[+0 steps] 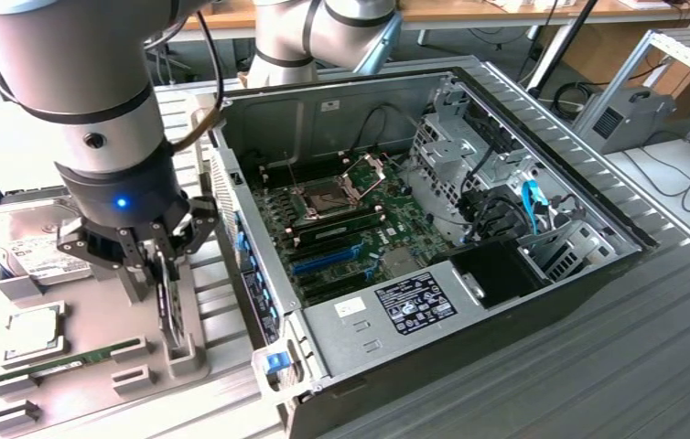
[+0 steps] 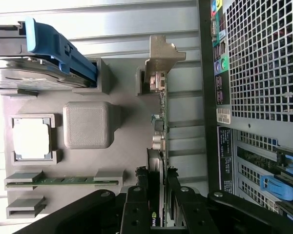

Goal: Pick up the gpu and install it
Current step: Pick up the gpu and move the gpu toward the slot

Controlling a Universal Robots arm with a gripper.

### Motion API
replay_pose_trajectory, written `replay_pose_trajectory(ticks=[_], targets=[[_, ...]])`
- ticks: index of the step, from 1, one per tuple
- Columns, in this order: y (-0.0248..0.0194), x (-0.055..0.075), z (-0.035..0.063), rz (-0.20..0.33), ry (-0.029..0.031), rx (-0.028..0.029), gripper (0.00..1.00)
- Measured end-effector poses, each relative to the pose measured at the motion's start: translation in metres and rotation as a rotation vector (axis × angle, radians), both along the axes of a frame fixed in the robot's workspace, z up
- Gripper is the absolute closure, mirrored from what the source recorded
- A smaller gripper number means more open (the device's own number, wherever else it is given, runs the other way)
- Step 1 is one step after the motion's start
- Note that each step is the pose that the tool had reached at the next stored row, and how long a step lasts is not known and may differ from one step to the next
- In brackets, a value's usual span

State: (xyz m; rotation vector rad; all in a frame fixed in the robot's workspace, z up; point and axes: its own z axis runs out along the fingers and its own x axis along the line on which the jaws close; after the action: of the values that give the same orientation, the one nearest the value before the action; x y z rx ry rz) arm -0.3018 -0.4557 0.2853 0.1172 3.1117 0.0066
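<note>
Standing edge-on in the grey holder [image 2: 122,161], gpu [image 2: 159,124] seemingly clamped between fingers [image 2: 136,200] of the end effector [image 2: 155,190].

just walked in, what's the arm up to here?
The gripper is down over the parts tray beside the open PC case, its jaws closed on the gpu, which stands on edge in its holder. The card is not in the case yet.
</note>
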Motion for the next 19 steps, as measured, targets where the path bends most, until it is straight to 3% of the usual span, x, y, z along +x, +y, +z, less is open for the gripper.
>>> replay_pose_trajectory(ticks=[19], targets=[[0.0000,0.000,0.0108,0.000,-0.0001,0.0000,0.74]])
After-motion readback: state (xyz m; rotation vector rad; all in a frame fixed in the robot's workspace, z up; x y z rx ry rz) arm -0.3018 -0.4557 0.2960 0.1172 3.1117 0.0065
